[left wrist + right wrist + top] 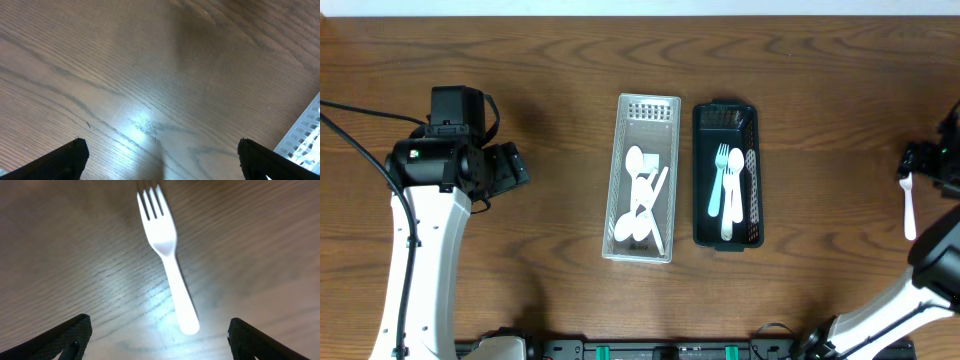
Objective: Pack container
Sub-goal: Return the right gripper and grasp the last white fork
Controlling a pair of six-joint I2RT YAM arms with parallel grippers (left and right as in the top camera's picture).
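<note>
A white plastic fork (167, 255) lies flat on the wooden table, also seen at the far right as the fork (909, 208). My right gripper (160, 330) hovers over its tined end, jaws wide open, nothing held. A black container (726, 175) in the middle holds white forks. Beside it a clear container (643, 178) holds white spoons. My left gripper (160, 155) is open over bare wood, left of the clear container, whose corner (305, 137) shows at the frame's right edge.
The left arm (430, 200) stands over the table's left side. The right arm (940, 240) comes in at the right edge. Bare wood surrounds both containers.
</note>
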